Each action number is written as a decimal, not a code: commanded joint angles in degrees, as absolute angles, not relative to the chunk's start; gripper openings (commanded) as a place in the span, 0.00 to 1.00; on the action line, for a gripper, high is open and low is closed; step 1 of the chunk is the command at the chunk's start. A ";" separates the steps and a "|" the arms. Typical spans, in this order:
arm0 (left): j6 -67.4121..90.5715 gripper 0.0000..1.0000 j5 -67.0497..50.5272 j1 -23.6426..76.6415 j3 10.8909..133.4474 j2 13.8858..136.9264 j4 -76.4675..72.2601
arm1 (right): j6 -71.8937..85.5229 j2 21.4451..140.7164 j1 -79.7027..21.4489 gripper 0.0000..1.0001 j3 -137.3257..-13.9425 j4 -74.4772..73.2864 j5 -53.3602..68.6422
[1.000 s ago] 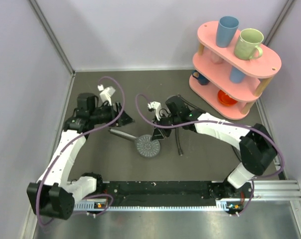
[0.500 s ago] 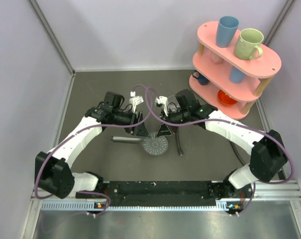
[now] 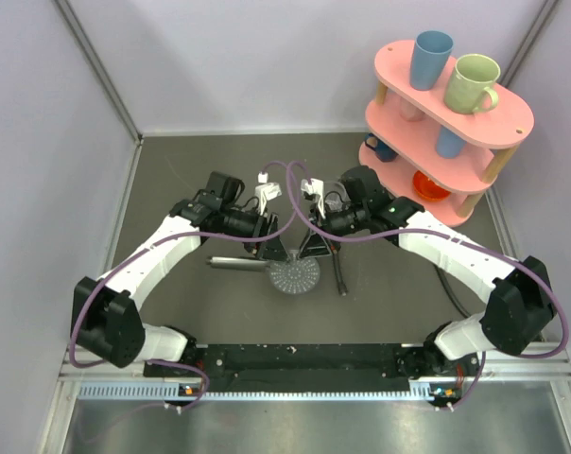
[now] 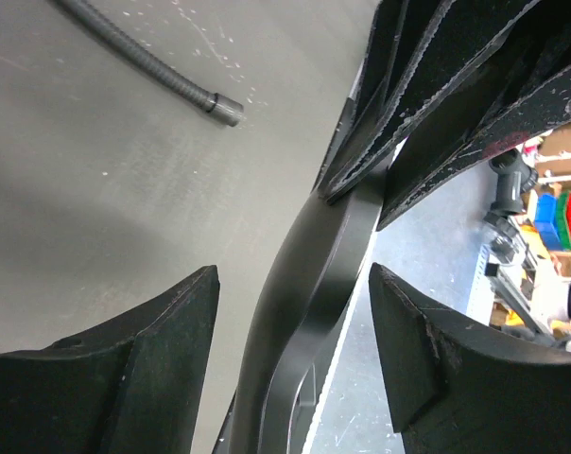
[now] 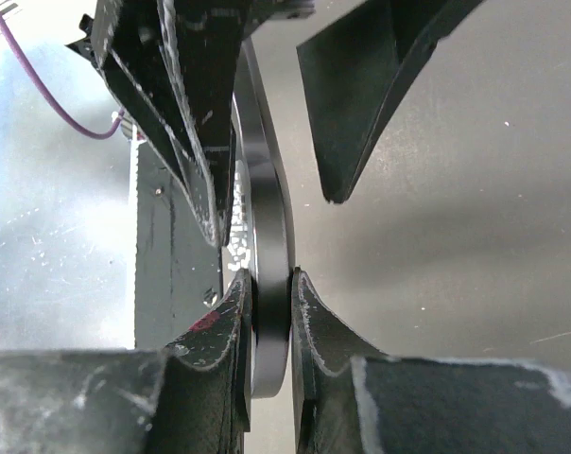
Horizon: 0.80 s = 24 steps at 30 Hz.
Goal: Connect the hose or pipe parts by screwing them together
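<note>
From above, one hand shower (image 3: pixel 294 276) is at mid-table (image 3: pixel 172 180), between two grippers. One dark hose (image 3: pixel 338 270) lies just to its right, and one pink shelf (image 3: pixel 453 121) has two cups (image 3: pixel 430 59) on its top tier.

In the left wrist view, the left gripper (image 4: pixel 295 284) stands wide astride the shower's neck (image 4: pixel 304 312), gripping nothing. One hose end (image 4: pixel 224 109) lies apart from it.

In the right wrist view, the right gripper (image 5: pixel 269 293) pinches the shower's disc rim (image 5: pixel 269 236).

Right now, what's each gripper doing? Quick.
Left gripper: open, its fingers either side of the hand shower.
Right gripper: shut on the hand shower's disc rim.
</note>
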<state>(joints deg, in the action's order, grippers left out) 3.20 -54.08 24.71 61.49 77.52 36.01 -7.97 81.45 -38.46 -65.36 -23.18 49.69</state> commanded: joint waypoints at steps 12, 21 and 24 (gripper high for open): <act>5.18 0.00 -63.55 27.42 60.39 75.50 29.99 | -1.42 77.70 -37.36 0.02 -67.94 -17.06 43.97; 27.49 0.00 -58.90 21.72 53.00 69.62 9.16 | 18.62 69.26 -32.78 0.76 -63.11 -10.11 32.00; 35.57 0.00 -55.22 19.08 49.93 66.73 0.84 | 23.54 66.10 -32.78 0.87 -60.66 -9.49 27.52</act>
<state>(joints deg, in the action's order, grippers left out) 22.04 -58.81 22.20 52.45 71.59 16.78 14.68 71.18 -32.86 -63.33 -14.26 35.16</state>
